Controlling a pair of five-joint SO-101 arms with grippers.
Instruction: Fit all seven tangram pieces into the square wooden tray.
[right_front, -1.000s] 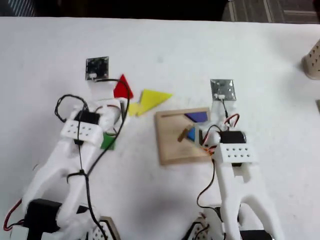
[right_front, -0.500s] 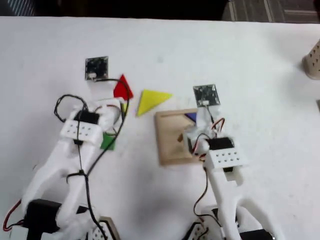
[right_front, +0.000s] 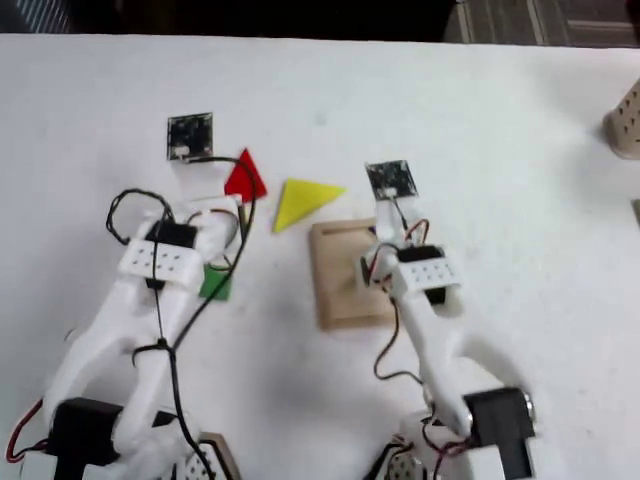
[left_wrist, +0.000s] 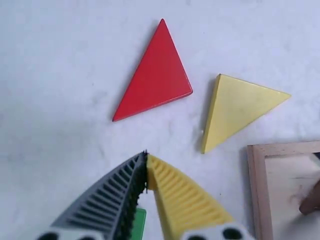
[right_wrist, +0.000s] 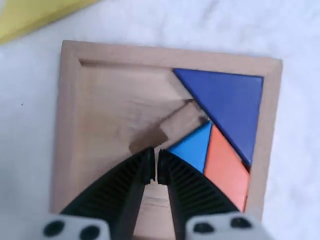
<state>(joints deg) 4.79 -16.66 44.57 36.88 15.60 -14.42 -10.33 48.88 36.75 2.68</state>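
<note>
Right tool (right_wrist: 154, 167) shifted over tray (right_wrist: 65, 125), four pieces (right_wrist: 225, 100) inside, three outside.

No readable text, labels, numbers or signs on anything in view

Fixed overhead camera looks down across the white table (right_front: 520, 130); each wrist camera looks down from close above it, both catching the wooden tray (right_wrist: 67, 125) and yellow triangle (left_wrist: 235, 107).
</note>
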